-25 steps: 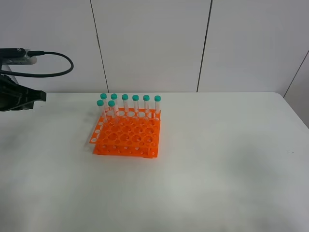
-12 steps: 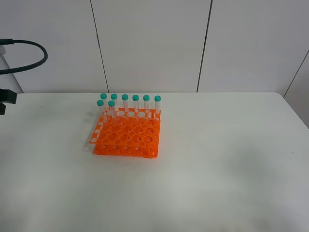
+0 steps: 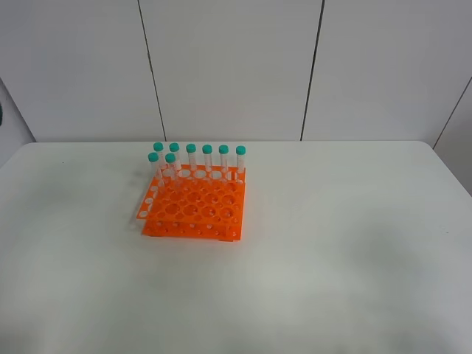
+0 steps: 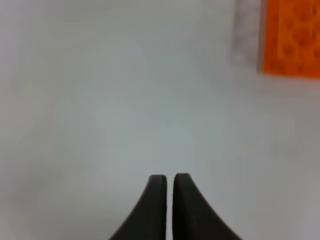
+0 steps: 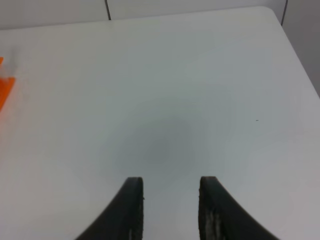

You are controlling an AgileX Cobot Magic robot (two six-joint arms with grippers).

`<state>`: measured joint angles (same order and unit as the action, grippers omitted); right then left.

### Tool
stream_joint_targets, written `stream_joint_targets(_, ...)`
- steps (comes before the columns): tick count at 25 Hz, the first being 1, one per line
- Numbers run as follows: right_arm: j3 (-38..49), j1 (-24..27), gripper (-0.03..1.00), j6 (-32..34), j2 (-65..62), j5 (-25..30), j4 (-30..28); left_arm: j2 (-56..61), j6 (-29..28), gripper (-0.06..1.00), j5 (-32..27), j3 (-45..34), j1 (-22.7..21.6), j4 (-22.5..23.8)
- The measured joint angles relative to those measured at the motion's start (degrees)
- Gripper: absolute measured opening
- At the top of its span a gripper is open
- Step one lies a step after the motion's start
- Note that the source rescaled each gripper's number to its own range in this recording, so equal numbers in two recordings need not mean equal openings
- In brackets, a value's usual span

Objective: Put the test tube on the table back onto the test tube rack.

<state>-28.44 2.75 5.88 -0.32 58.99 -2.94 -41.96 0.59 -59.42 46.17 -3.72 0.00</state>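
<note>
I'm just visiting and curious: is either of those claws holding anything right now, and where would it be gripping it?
Nothing is held. The left gripper is shut on empty air, and the right gripper is open with only bare table beneath.

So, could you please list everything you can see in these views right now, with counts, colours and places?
test tube rack: one, bright orange, on the table left of centre in the high view; a blurred corner of it shows in both wrist views.
test tubes: eight, clear with teal caps, all upright in the rack; six along the back row, two just in front at its left end.
table: one, white, filling the lower part of the high view; no tube lies loose on it.
wall panels: light grey with dark seams, behind the table.
left hand: one, black, fingers nearly together, empty, over bare table.
right hand: one, black, fingers apart, empty, over bare table.
</note>
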Motion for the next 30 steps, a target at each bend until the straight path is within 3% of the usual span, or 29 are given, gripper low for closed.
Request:
stream_joint_targets(4, 0.0, 0.0, 0.38, 0.0, 0.0, 0.0, 0.0, 7.6, 0.0, 0.0, -2.99, -3.19, 0.0, -2.96)
stream_joint_targets(11, 0.0, 0.0, 0.38, 0.0, 0.0, 0.0, 0.0, 15.94, 0.0, 0.0, -9.85, -6.57, 0.0, -4.3)
stream_joint_targets(30, 0.0, 0.0, 0.38, 0.0, 0.0, 0.0, 0.0, 32.33, -0.02, 0.0, -10.49, -11.38, 0.0, -5.21)
